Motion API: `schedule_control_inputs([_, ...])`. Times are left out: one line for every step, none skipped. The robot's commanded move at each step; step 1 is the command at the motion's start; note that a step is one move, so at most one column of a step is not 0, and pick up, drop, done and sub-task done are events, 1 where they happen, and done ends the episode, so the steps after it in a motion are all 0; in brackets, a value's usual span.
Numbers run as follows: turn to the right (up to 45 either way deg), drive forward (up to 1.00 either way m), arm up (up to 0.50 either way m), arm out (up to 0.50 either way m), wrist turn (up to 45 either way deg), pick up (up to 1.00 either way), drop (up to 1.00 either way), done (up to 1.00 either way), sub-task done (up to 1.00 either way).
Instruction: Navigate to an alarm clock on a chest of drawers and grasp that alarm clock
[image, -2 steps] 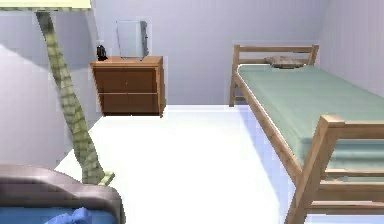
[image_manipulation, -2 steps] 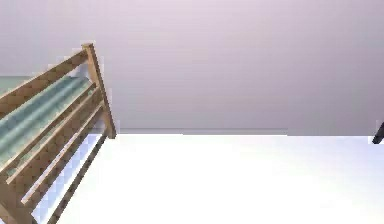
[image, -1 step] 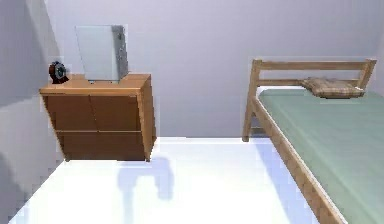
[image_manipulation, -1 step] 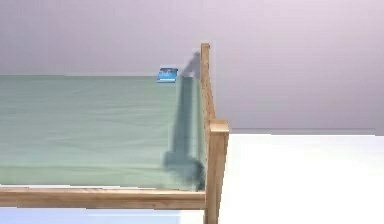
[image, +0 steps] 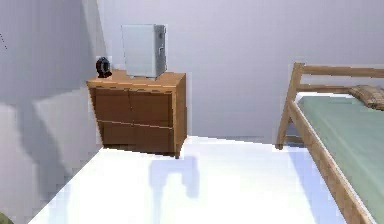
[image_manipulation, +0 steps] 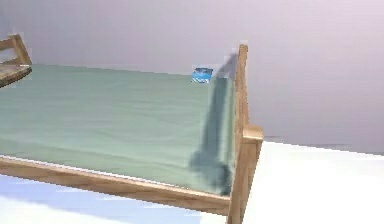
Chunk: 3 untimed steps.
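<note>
Wooden chest of drawers (image: 140, 112), one alarm clock (image: 103, 66)

Wooden bed (image_manipulation: 243, 150), green mattress (image_manipulation: 100, 115)

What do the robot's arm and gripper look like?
I can't tell their colours, shapes or markings from these pictures. The arm side view looks across a wooden bed with a green mattress and a small blue thing at its far edge. The forward view has a wooden chest of drawers with a small dark round alarm clock and a pale box on top.
</note>
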Motion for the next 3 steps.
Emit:
schedule_control_inputs([0.0,0.20,0.00,0.00,0.0,0.00,0.00,0.00,0.00])
schedule_control_inputs([0.0,0.65,0.00,0.00,0.0,0.00,0.00,0.00,0.00])
schedule_control_inputs([-24.0,0.00,0.00,0.00,0.0,0.00,0.00,0.00,0.00])
